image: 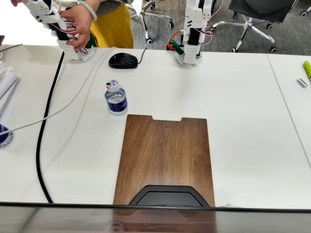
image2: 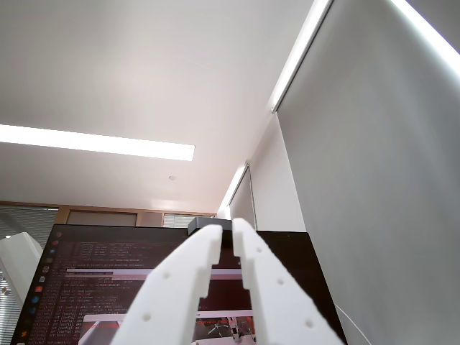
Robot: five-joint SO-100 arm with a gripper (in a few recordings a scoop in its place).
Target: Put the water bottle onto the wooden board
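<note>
**Water bottle beside the board, tool raised**

The water bottle (image: 116, 98) stands upright on the white bench (image: 243, 107), just off the far left corner of the wooden board (image: 165, 158), apart from its edge. The board's notched short edge faces my arm (image: 194, 34); a black stand base sits on its other end. A black mouse (image: 123, 60) sits beyond the bottle. My tool (image2: 227, 237) points up at the ceiling, its fingers nearly together, holding nothing.

The white table (image: 243, 121) carries a wooden board (image: 165, 155), a water bottle (image: 116, 98) standing just beside its notched edge, a black mouse (image: 123, 60) and cables (image: 46, 126).
</note>
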